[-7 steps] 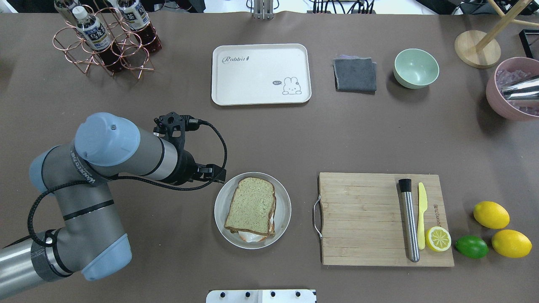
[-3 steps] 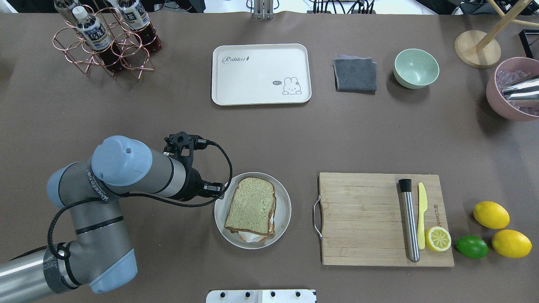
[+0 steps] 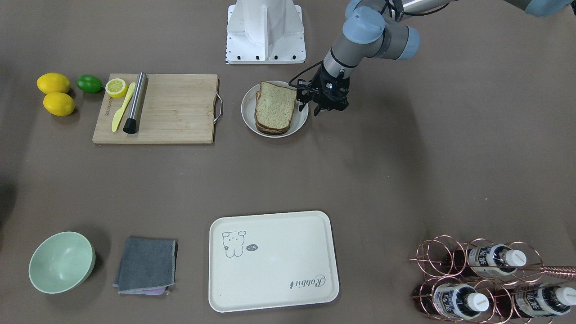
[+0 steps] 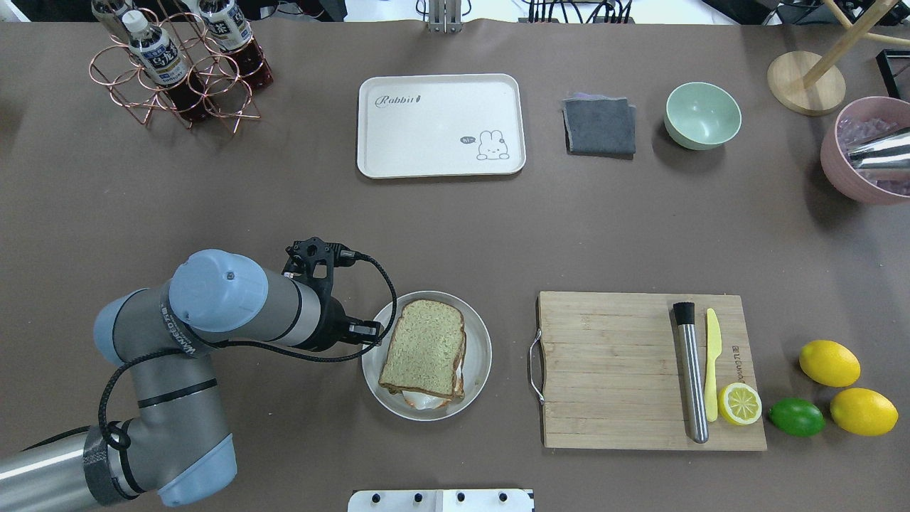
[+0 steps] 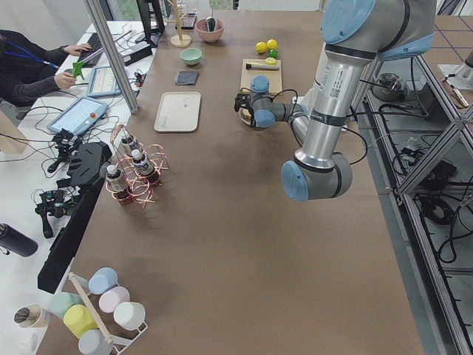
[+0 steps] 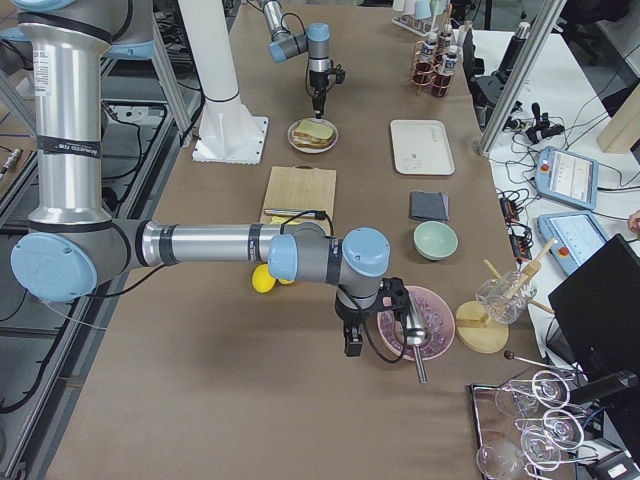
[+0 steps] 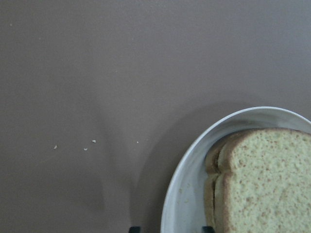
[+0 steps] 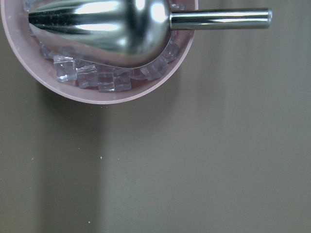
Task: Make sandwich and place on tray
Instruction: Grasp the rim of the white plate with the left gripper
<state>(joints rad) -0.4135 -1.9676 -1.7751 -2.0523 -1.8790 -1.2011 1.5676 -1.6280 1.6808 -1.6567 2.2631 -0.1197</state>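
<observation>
The sandwich (image 4: 424,348), two speckled brown-crusted slices with egg white showing at its near edge, lies on a round white plate (image 4: 480,355). It also shows in the front view (image 3: 275,107) and the left wrist view (image 7: 262,179). My left gripper (image 4: 373,329) is open and empty, pointing down at the plate's left rim (image 7: 182,194), its fingertips (image 7: 133,228) either side of that rim. The cream tray (image 4: 441,124) lies empty at the table's far middle. My right gripper (image 6: 352,345) hangs beside a pink bowl of ice; I cannot tell whether it is open or shut.
A wooden cutting board (image 4: 611,370) with a steel muddler (image 4: 691,370), a yellow knife and a lemon half lies right of the plate. Lemons (image 4: 829,363) and a lime lie beyond it. A bottle rack (image 4: 178,64), a grey cloth (image 4: 599,126) and a green bowl (image 4: 702,115) stand at the back.
My left arm has swung toward the near side and to the right, bringing the open gripper to the plate's left rim. The sandwich and plate have not moved.
</observation>
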